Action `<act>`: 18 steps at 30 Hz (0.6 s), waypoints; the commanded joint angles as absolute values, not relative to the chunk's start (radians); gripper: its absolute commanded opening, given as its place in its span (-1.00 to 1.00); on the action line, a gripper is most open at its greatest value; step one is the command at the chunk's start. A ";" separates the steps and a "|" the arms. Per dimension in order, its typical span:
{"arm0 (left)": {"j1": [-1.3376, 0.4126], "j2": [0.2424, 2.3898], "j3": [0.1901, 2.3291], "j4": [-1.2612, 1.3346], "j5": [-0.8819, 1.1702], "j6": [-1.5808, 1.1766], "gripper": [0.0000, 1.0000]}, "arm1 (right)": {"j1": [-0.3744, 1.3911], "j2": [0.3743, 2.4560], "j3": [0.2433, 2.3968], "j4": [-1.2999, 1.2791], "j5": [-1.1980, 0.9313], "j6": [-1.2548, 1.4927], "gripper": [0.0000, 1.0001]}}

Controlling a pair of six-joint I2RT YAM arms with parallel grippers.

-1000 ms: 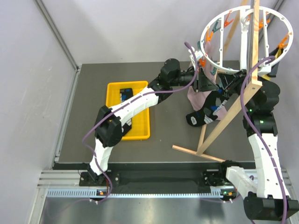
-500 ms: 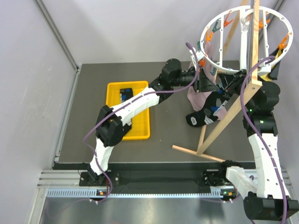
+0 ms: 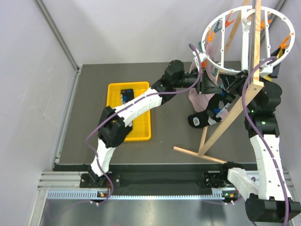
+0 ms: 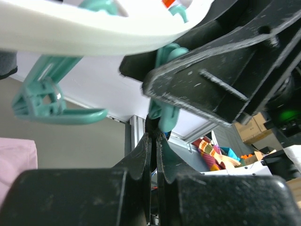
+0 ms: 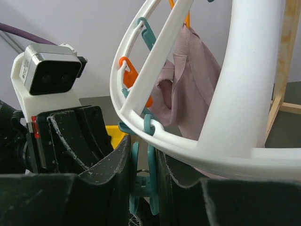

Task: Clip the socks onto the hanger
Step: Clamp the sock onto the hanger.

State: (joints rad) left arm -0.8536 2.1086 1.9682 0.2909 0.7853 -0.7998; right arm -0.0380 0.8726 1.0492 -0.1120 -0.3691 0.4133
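- Right gripper (image 5: 142,151): the fingers were closed in on a teal clip (image 5: 141,184), one finger against each side of it, just under the rim.
- Left gripper (image 4: 153,139): the fingers were almost together, with only a thin dark slit between them. Whether fabric sat in the slit could not be told.
- The left fingertips pointed about level just below the teal clip, very close to it; contact was not clear.
- Hanger (image 5: 249,84): the white ring was raised on the wooden frame (image 3: 225,122) at the far right of the table (image 3: 84,117). Both grippers met at its lower near rim.
- An orange clip (image 5: 129,70) sat on the rim just above the held teal one.
- A pink garment (image 5: 188,99) hung from the ring behind the clips.
- Socks (image 3: 203,118): one black sock with blue marks hung below the ring beside the frame, its lower end clear of the table and its upper end running up toward the grippers.
- Yellow tray (image 3: 111,117): it was well to the left on the table, with a dark piece with blue marks (image 3: 126,94) at its far end, partly under the left arm.
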 commanded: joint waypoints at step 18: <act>-0.828 2.068 2.026 0.325 0.798 -0.770 -1.00 | -0.043 0.862 1.057 -0.170 -0.449 0.434 -1.00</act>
